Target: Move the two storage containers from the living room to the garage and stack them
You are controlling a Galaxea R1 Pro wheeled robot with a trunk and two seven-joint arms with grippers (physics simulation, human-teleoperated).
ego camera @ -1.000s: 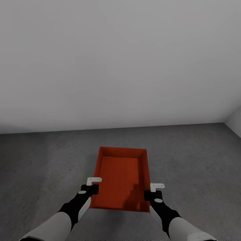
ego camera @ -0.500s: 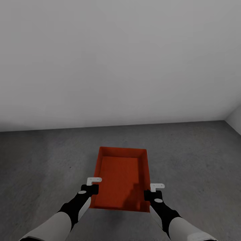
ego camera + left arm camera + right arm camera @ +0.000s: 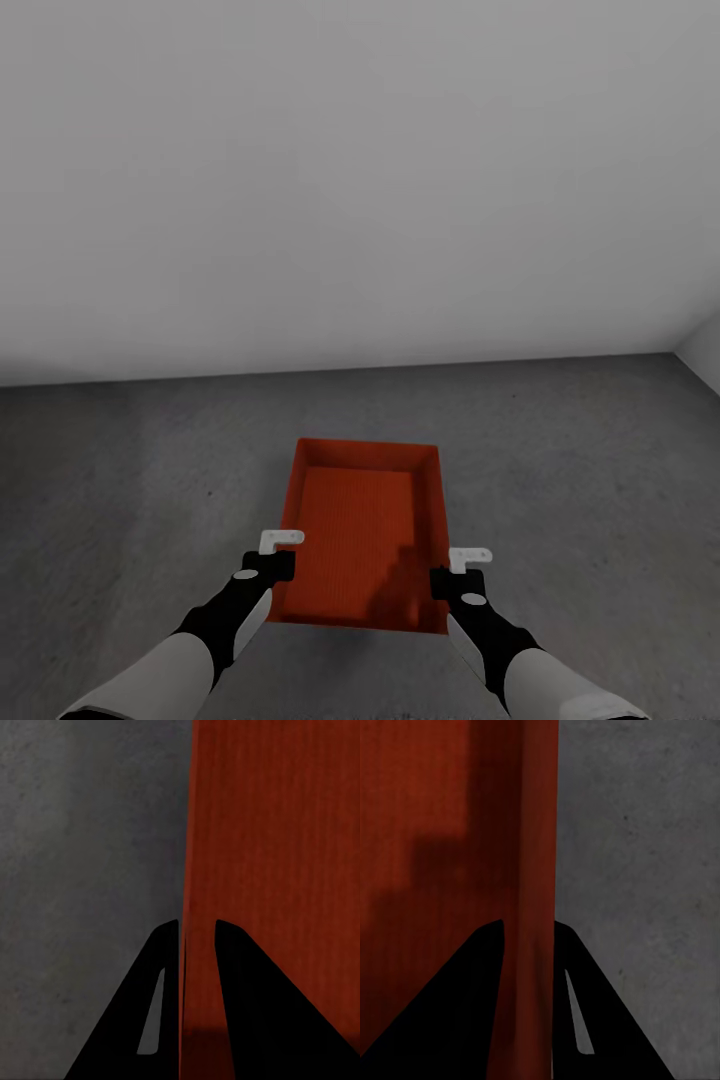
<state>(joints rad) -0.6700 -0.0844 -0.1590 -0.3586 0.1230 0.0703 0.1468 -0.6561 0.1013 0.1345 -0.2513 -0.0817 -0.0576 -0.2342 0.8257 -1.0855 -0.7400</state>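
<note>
One storage container is already in the garage, at 12 o'clock from the robot over the dark floor, with the left gripper and right gripper jaws pinching its side walls; setting down and stacking remain.

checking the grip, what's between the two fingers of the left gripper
The side wall of the storage container runs between the left gripper's two fingers in the left wrist view, one finger outside, one inside.
</note>
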